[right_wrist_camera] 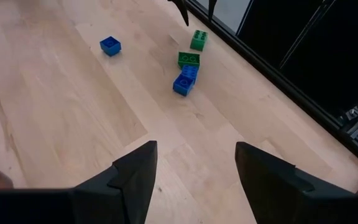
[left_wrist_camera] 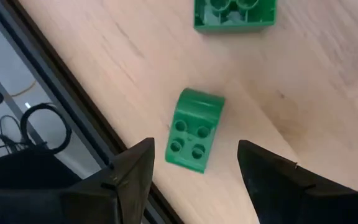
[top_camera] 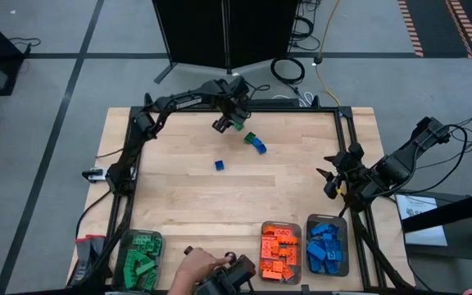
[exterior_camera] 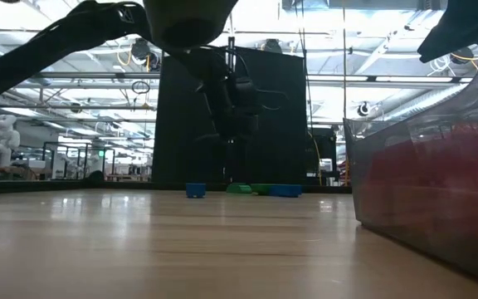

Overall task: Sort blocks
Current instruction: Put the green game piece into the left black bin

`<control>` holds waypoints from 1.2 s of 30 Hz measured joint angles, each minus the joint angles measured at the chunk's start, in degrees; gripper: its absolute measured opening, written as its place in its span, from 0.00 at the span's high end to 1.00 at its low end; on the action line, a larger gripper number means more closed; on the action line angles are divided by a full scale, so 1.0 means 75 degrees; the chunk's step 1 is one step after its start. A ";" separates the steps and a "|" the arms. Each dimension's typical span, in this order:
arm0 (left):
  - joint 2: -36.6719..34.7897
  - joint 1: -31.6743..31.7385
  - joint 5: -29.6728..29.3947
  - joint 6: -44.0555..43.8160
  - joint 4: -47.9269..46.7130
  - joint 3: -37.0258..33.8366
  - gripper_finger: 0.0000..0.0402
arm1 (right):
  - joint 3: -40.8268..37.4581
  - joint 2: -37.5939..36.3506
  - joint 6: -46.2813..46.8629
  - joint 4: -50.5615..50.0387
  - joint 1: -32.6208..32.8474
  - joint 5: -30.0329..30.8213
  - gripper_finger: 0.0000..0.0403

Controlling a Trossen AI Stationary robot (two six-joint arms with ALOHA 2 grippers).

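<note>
The left gripper hangs open and empty directly above a small green studded plastic brick at the far edge of the wooden worktop, jaws straddling it, apparently for pickup. The right gripper waits open, empty, at the right edge. A green-and-blue brick cluster and a lone blue brick remain unsorted.
</note>
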 joint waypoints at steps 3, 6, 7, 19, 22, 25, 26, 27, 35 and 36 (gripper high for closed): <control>0.0000 0.0096 0.0227 0.0090 0.0026 0.0000 0.42 | 0.0000 0.0000 -0.0008 0.0000 0.0000 0.0003 0.47; 0.0013 0.0130 0.0312 0.0174 0.0192 0.0000 0.42 | 0.0000 0.0000 -0.0009 -0.0001 0.0000 0.0003 0.47; 0.0061 0.0130 0.0322 0.0256 0.0211 0.0007 0.42 | 0.0000 0.0000 -0.0011 -0.0003 0.0000 0.0003 0.47; 0.0719 -0.0001 0.0380 0.0265 0.0622 0.0003 0.42 | 0.0000 0.0003 -0.0011 -0.0003 0.0000 0.0009 0.47; 0.0778 0.0023 0.0328 0.0285 0.0528 0.0002 0.42 | 0.0000 0.0003 -0.0011 -0.0003 0.0000 0.0006 0.47; 0.0793 0.0111 0.0336 0.0306 0.0377 0.0006 0.47 | 0.0000 0.0003 -0.0011 -0.0006 0.0000 0.0006 0.47; 0.0793 0.0139 0.0350 0.0386 0.0319 0.0006 0.50 | 0.0000 0.0003 -0.0011 -0.0009 0.0000 0.0006 0.47; 0.0793 0.0151 0.0321 0.0469 0.0266 0.0006 0.53 | 0.0000 0.0003 -0.0011 -0.0017 0.0000 0.0004 0.47; 0.0781 0.0176 0.0074 0.0451 0.0275 0.0015 0.70 | 0.0000 0.0003 -0.0004 -0.0160 0.0000 0.0009 0.47; 0.0781 0.0171 -0.0022 0.0275 0.0292 0.0015 0.70 | 0.0000 0.0003 0.0012 -0.0163 0.0003 0.0009 0.47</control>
